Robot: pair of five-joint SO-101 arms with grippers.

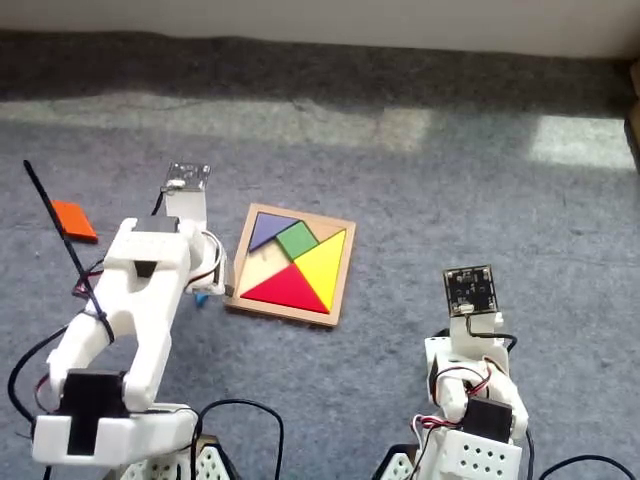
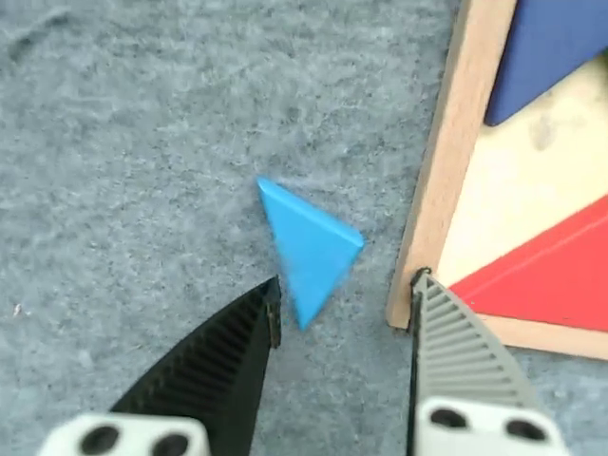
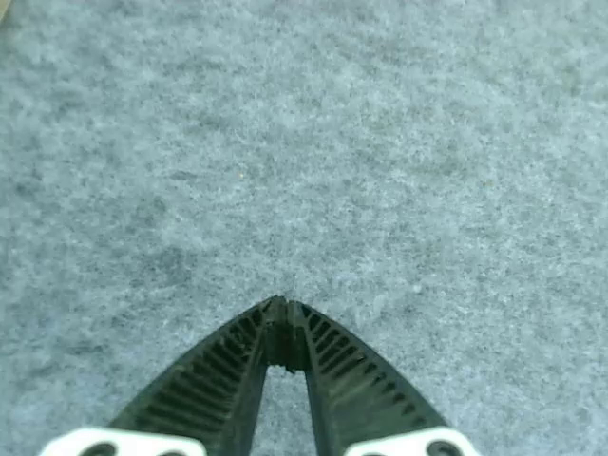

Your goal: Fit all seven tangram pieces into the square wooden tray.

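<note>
**Left gripper open around the light-blue triangle at the tray's corner**

My left arm [image 1: 140, 290] stretches forward from its base over the grey fabric-covered counter [image 1: 450, 180]. Its wrist is bent down just beside the near left corner of the square wooden tray [image 1: 290, 312]. My left gripper [image 2: 345, 288] stands apart, pointing down at the small light-blue triangular piece [image 2: 309, 252], which lies flat on the counter just outside the tray's rim. My black finger [image 2: 237, 351] ends right at one edge of that triangle; I cannot tell whether it touches. My grey finger [image 2: 461, 351] ends at the tray's outer corner, and the triangle's lower point sits between the two tips.

My right arm [image 1: 470, 400] is folded close over its base, well apart from the tray. My right gripper [image 3: 286, 309] is closed tip to tip on nothing, above bare counter.

In the tray lie a red triangle [image 1: 285, 287], a yellow triangle [image 1: 325, 262], a green square [image 1: 297, 240] and a dark blue piece [image 1: 268, 230], with a bare wooden patch on the left. An orange piece [image 1: 72, 218] lies on the counter far to the left, well apart from the tray. In the high view my left arm hides most of the light-blue triangle, and my left wrist view cuts off most of the tray
</note>
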